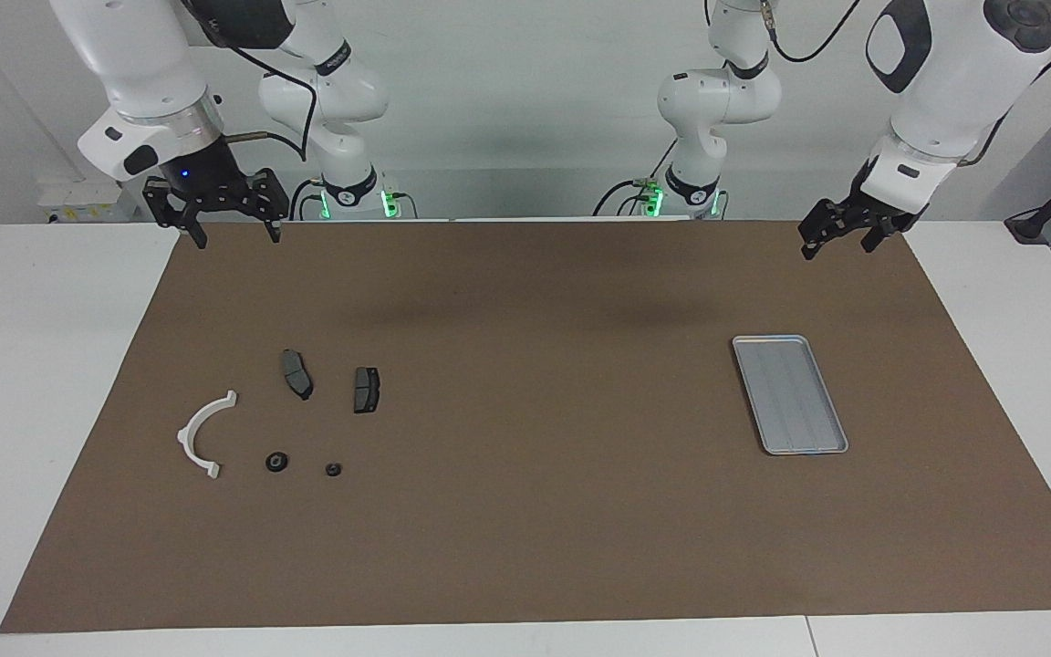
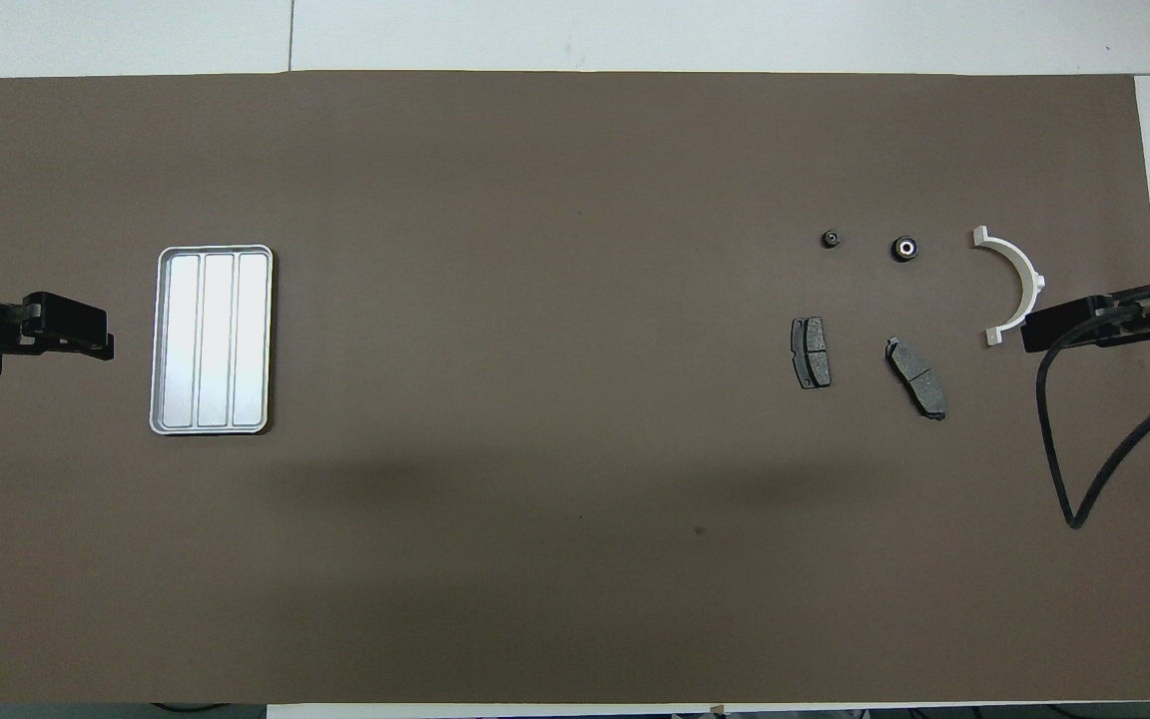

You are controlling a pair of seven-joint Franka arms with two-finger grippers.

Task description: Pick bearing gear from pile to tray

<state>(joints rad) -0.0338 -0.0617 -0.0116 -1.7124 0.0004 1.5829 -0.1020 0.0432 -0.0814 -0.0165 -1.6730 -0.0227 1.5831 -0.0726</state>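
Nearest the robots, your right gripper (image 1: 232,214) hangs raised over the mat's (image 1: 525,511) edge at its own end of the table, fingers spread and holding nothing, and your left gripper (image 1: 840,233) hangs the same way at the other end, jaws apart and empty, waiting. Take the white half-ring bracket (image 1: 202,433) as your landmark. Nearer the robots than the bracket, and beside it toward the left arm's end, lie the two dark grey plates (image 1: 297,372), flat, matte and shaped like brake pads, close together but not touching. Just beside the bracket's open side sits the larger black ring (image 1: 276,462), with a pale centre in the overhead view, and a little further toward the left arm's end sits the smaller black ring (image 1: 333,470). These rings look like the bearing gear you want, though at this size I can't say which one is meant. The tray (image 1: 790,394) lies well apart from the bracket, toward the left arm's end: thin silver metal with rounded corners, a low rim and lengthwise ridges, nothing in it. Mind the risks. The rings are small, low and round, so off-centre fingers could flick one away or let it roll off. The larger ring lies near the bracket's tip, so a wide approach may nudge the bracket. The ridged, slick tray could let a dropped ring bounce or slide.
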